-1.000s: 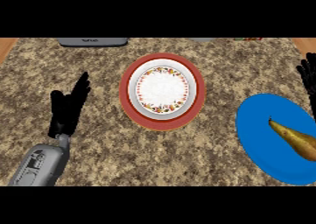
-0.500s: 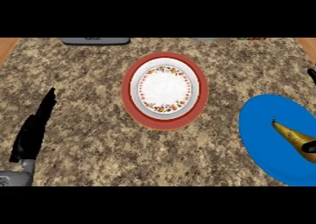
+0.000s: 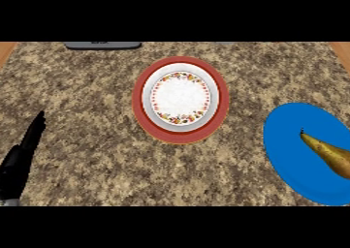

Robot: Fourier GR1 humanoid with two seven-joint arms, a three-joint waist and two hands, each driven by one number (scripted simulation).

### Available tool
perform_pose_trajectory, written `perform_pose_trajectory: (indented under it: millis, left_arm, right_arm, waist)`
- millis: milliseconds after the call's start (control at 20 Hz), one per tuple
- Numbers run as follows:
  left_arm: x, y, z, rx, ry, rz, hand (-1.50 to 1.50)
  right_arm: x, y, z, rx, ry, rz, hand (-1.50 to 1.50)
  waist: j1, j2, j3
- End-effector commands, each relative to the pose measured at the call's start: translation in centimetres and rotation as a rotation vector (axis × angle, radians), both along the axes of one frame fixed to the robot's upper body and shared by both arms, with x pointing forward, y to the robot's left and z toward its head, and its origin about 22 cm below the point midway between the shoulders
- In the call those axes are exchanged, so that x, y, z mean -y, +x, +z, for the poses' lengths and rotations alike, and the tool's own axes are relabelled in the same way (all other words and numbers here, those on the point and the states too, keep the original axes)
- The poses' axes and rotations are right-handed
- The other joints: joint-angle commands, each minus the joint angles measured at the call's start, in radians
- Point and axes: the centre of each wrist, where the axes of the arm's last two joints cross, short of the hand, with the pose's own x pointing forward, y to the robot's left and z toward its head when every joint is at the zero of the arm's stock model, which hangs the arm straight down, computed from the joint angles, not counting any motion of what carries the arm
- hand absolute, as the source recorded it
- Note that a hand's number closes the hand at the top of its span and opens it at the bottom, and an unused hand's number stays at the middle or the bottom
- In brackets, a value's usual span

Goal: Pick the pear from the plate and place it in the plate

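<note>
Pear (image 3: 333,156) lying on blue plate (image 3: 292,145), right edge. Right hand gone from view now. Left hand (image 3: 16,164) sinking lower left, fingers straight together. Red-rimmed plate (image 3: 146,114) waiting, center. Picking not starting yet.

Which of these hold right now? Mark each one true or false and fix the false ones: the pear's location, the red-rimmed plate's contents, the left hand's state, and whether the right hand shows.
1. The pear lies on the blue plate. True.
2. The red-rimmed plate holds a pear. False: nothing lies on it; its white centre is bare.
3. The left hand is curled round the pear. False: it is at the view's lower left with straight fingers, holding nothing, far from the pear.
4. The right hand is not in view. True.
5. The blue plate sits left of the red-rimmed plate. False: it is to the right, at the view's right edge.
</note>
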Motion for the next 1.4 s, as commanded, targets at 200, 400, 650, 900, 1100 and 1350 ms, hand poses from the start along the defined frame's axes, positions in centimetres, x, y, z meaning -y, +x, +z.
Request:
perform_pose_trajectory:
  millis: [200, 400, 650, 900, 1100, 1350]
  left_arm:
    - [0.4, 0.4, 0.2, 0.015, -0.001, 0.003, 0.0]
    - [-0.5, -0.1, 0.1, 0.008, 0.002, -0.012, 0.0]
    - [0.7, -1.0, -1.1, 0.018, -0.014, -0.026, 0.0]
    - [1.4, -1.6, -0.9, 0.013, -0.013, -0.031, 0.0]
    - [0.2, -0.8, -1.0, 0.012, -0.018, -0.049, 0.0]
    - [-1.2, -1.9, -0.7, 0.021, 0.006, -0.038, 0.0]
  right_arm:
    - [2.7, -0.7, 6.8, -0.086, -0.444, 0.113, -1.5]
    - [2.9, -1.3, 8.2, -0.152, -0.673, 0.102, -1.5]
    - [3.0, 0.8, 9.3, -0.232, -0.807, 0.064, -1.5]
    - [1.5, 2.2, 9.9, -0.327, -0.954, 0.128, -1.5]
    - [0.1, 4.6, 6.7, -0.368, -1.031, 0.192, -1.5]
    - [0.8, 5.6, 6.2, -0.389, -1.204, 0.198, -1.5]
  waist:
    - [-0.001, 0.004, -0.001]
    - [0.003, 0.003, 0.0]
    - [0.018, 0.006, -0.001]
    - [0.021, 0.005, -0.001]
    - [0.033, 0.009, 0.0]
    - [0.033, 0.008, 0.001]
